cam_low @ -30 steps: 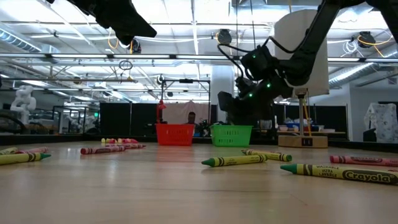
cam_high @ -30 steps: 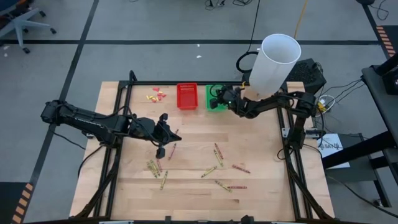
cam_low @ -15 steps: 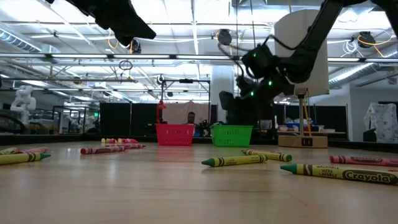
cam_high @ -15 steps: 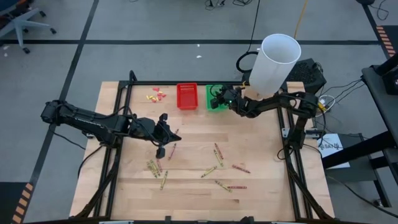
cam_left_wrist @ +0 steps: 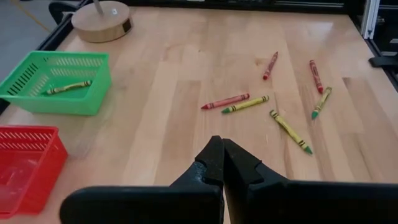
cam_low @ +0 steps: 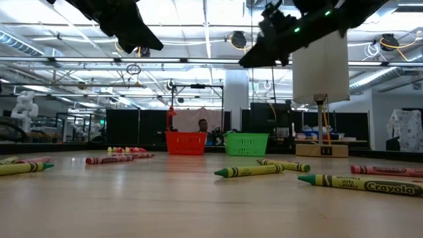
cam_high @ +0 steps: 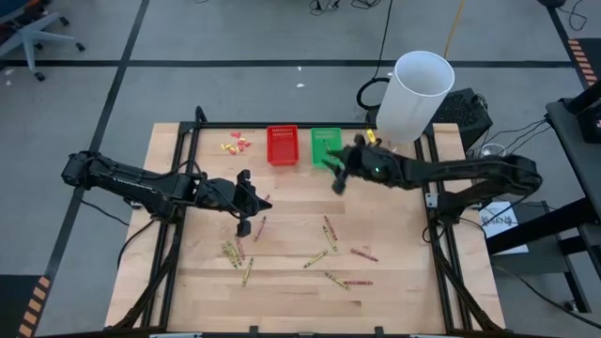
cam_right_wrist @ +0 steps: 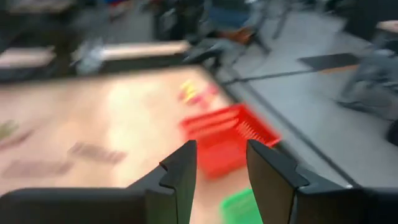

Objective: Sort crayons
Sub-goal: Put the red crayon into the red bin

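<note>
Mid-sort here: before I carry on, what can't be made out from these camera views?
- Red basket contents: left wrist view crops it at the edge; high view too small.
- Green basket: one crayon shows; in the low view its wall hides the inside.
- Right end effector: open and empty, but motion blur smears everything beyond it.
- Crayons under the left end effector: partly hidden from above by the arm.

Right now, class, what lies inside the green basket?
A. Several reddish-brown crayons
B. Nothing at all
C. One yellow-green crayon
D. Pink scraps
C: the left wrist view shows a single yellow-green crayon lying on the floor of the green basket, with nothing else in it.
</note>
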`<state>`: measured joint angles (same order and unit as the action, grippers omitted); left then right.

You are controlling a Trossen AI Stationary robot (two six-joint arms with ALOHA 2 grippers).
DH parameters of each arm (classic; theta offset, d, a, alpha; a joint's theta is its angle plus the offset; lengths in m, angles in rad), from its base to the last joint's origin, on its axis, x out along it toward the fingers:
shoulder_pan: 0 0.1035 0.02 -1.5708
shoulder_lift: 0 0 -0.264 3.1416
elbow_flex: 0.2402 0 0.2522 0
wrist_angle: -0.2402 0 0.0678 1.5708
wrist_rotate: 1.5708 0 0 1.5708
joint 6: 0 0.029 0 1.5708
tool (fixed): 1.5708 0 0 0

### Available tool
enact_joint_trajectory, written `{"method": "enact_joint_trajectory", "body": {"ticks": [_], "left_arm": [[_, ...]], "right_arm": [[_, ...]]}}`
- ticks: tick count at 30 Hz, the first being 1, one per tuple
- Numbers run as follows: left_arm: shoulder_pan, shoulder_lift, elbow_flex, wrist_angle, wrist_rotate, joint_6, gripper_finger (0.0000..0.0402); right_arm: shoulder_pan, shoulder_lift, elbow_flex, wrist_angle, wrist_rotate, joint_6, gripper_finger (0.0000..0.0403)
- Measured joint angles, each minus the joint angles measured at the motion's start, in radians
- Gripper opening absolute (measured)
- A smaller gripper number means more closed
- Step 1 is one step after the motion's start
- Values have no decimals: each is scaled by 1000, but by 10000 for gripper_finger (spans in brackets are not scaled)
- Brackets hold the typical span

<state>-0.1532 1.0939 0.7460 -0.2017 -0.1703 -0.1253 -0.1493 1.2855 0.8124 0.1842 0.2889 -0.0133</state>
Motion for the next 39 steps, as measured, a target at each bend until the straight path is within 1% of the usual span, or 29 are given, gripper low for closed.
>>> {"method": "enact_joint_trajectory", "body": {"ticks": [2, 5, 7, 10, 14, 20, 23, 26, 29, 31, 36, 39], "left_arm": [[0, 0, 0, -2, 0, -2, 0], [0, 0, 0, -13, -2, -24, 0], [0, 0, 0, -33, -5, -28, 0], [0, 0, 0, -47, -15, -51, 0], [-1, 0, 0, -77, -63, -79, 0], [-8, 10, 0, -126, -180, -144, 0], [-15, 35, 0, -166, -214, -195, 0], [-18, 83, 0, -199, -220, -273, 5], [-18, 146, -1, -211, -229, -335, 28], [-18, 191, -1, -210, -233, -342, 51], [-18, 300, -1, -209, -302, -416, 117], [-18, 347, -1, -206, -325, -466, 145]], "right_arm": [[49, -24, 0, -109, -12, -1, 127], [117, -22, -3, -247, -33, 25, 127], [160, -12, -22, -273, -33, 56, 127], [222, 1, -67, -258, -32, 94, 127], [276, 18, -128, -168, -31, 122, 127], [320, 39, -221, 27, -30, 137, 127], [329, 39, -258, 118, -29, 151, 127], [329, 39, -288, 194, -27, 158, 127], [328, 39, -299, 223, -26, 151, 127], [328, 39, -301, 223, -25, 151, 127], [328, 39, -301, 223, -25, 151, 127], [328, 39, -301, 224, -27, 151, 127]]}}
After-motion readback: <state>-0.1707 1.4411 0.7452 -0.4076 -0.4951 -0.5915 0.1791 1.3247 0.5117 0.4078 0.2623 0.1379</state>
